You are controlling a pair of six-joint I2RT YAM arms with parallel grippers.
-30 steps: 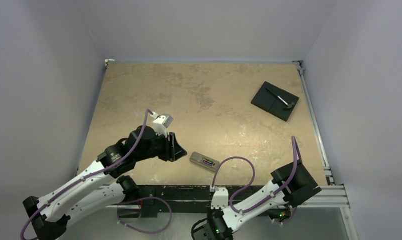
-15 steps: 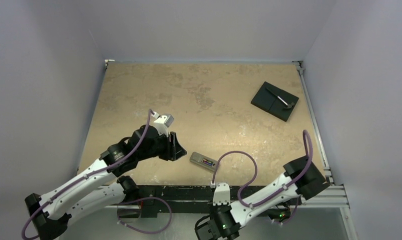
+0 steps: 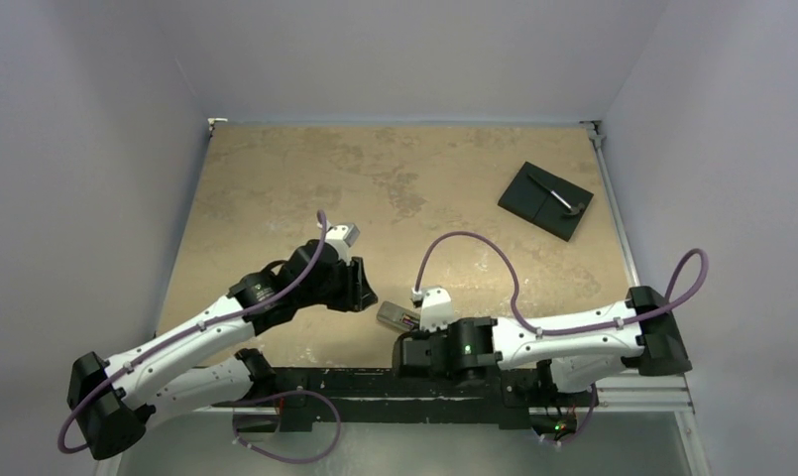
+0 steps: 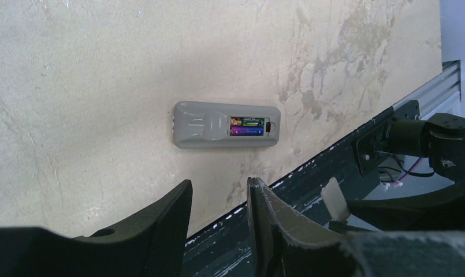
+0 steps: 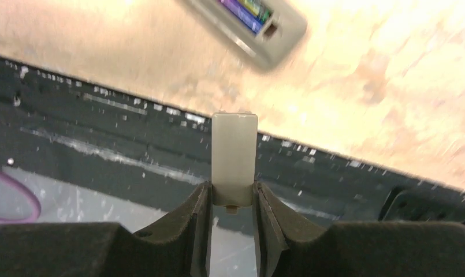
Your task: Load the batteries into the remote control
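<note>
Remote control [image 4: 227, 124]: grey back up, near table [image 3: 395, 169] front edge, between arms. Batteries [image 4: 245, 127]: both seated side by side in open compartment. Left gripper [image 4: 218, 193]: fingers apart, empty. Right gripper [image 5: 233, 193]: fingers pinching grey cover strip [image 5: 234, 150].

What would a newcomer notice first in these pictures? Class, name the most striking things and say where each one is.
The remote control lies grey back up by the near edge of the table, its bay open with both batteries seated inside. The right gripper pinches the narrow grey cover strip by one end at that same edge, while the left gripper hangs open and empty near the remote.
</note>
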